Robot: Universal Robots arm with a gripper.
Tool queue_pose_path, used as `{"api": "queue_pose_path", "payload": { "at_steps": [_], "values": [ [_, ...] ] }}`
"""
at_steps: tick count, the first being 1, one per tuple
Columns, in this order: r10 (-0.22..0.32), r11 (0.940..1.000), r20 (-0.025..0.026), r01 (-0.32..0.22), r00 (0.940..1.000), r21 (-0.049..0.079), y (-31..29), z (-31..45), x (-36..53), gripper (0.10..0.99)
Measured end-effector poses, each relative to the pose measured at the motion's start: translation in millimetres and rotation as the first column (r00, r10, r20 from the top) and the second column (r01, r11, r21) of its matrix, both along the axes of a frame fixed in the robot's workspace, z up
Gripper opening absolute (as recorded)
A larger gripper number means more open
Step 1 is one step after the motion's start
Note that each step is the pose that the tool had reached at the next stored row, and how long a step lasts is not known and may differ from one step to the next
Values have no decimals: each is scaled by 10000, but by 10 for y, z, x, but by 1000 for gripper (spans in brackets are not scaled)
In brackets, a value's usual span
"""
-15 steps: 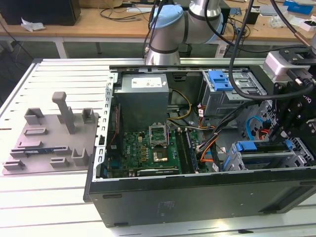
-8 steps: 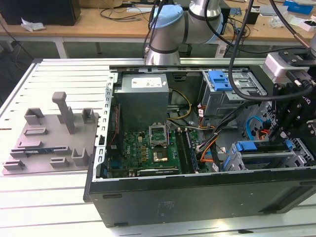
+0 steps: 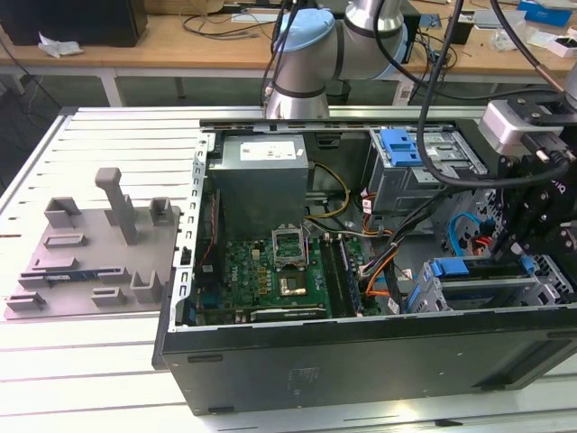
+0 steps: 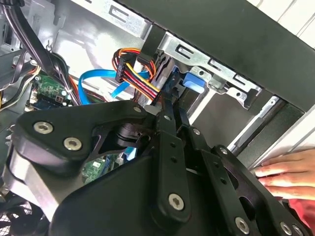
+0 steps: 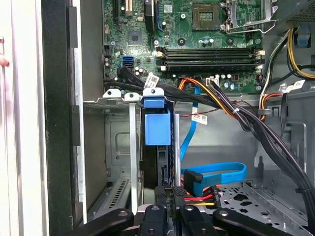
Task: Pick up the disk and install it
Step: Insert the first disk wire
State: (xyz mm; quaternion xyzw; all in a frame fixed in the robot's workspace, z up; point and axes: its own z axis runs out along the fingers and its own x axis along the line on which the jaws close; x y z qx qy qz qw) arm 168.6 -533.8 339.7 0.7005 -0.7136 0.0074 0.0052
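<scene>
Seated on edge in the far slot of the grey sheet-metal drive cage (image 5: 115, 142), at the exterior view's right inside the open black computer case (image 3: 361, 361): the disk (image 5: 157, 128), a silver hard drive in a blue plastic carrier. Looks fully home.

Black two-finger gripper (image 5: 174, 196) drawn nearly together, apparently pinching the disk's trailing edge, though the contact itself is partly hidden.

To do this well: keep the drive square to the cage rails, press straight along the slot, and avoid tilting. Steer clear of the red, yellow and black power lead (image 4: 133, 64) and the flat blue data cable (image 5: 216, 172), both lying just beside the fingertips. Judge the carrier latched only when flush with the cage front.

Shown in the first wrist view: the slot lengthwise, with the green motherboard (image 5: 206, 44) beyond. Shown in the second wrist view: a person's hand (image 4: 290, 172) resting on the table beside the case, near the cage. Shown in the exterior view: the grey plastic fixture plate (image 3: 90, 253) well apart at the left.
</scene>
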Motion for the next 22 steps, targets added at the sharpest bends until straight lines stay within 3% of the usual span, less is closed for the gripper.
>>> {"api": "queue_pose_path", "payload": {
  "at_steps": [10,12,14,15,16,22],
  "values": [
    [0,10000,-3,0,10000,-4,0,-32,0,169],
    [-1,10000,-4,1,10000,2,1,-29,0,239],
    [-2,10000,-3,2,10000,-16,8,14,-1,361],
    [0,10000,-3,0,10000,-29,16,36,0,361],
    [-1,10000,-3,1,10000,-56,28,64,0,427],
    [-1,9993,-3,1,10000,-369,148,263,0,427]
  ]
}}
